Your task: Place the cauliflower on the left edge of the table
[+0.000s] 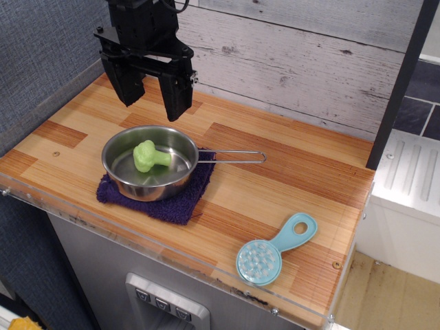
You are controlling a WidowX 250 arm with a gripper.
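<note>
The cauliflower [149,156] is a small light-green toy floret lying on its side inside a steel pan [121,169], head to the left and stem to the right. The pan stands on a dark purple cloth [180,204] on the wooden table [289,179]. My black gripper [152,103] hangs above the pan's far rim, behind and above the cauliflower. Its two fingers are spread apart and hold nothing.
The pan's wire handle [234,156] points right. A light-blue round brush [269,252] lies near the front right corner. A clear acrylic strip [103,223] runs along the front edge. A grey wall borders the left side; a plank wall stands behind.
</note>
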